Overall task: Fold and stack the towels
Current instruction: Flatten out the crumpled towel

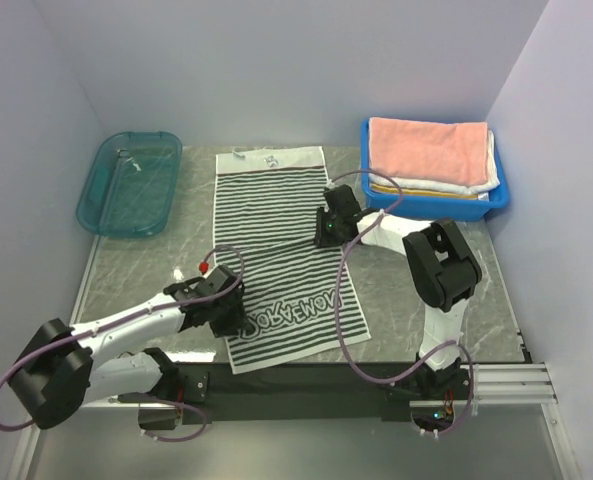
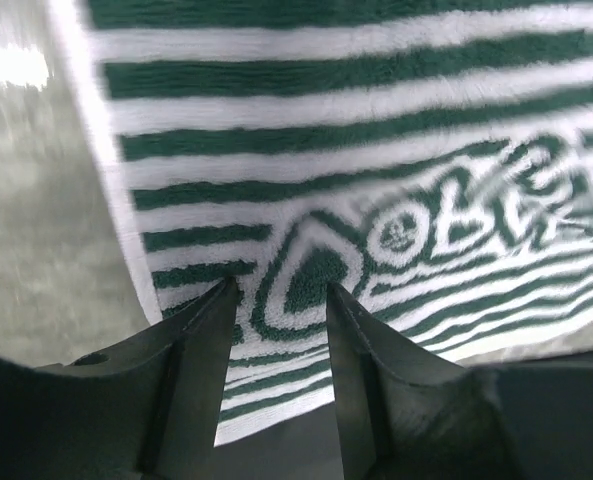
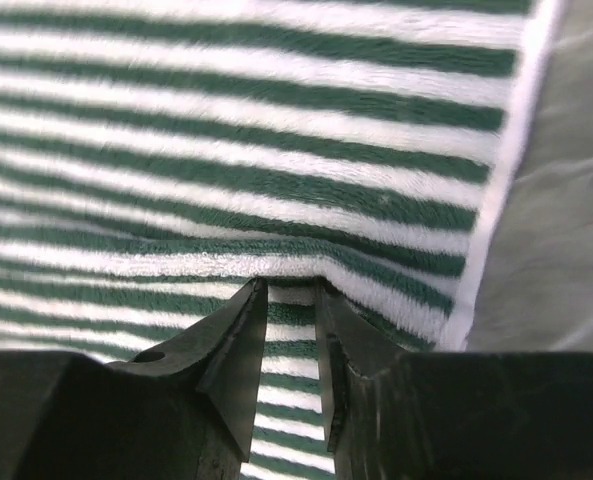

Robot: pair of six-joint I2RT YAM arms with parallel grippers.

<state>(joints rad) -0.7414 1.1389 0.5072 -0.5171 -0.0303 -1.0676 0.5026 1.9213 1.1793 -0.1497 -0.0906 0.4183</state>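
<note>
While angled down onto striped towel (image 1: 266,210), R claw (image 3: 288,290) opens at a ridge, L claw (image 2: 281,290) apart.

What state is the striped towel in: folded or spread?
Spread: the striped towel lies full length on the table, no half doubled over; only a ridge bunches at its right edge.

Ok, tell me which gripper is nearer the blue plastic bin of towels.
Right. The right gripper sits close beside the blue plastic bin; the left gripper is far off, at the green-and-white striped towel's near corner.
</note>
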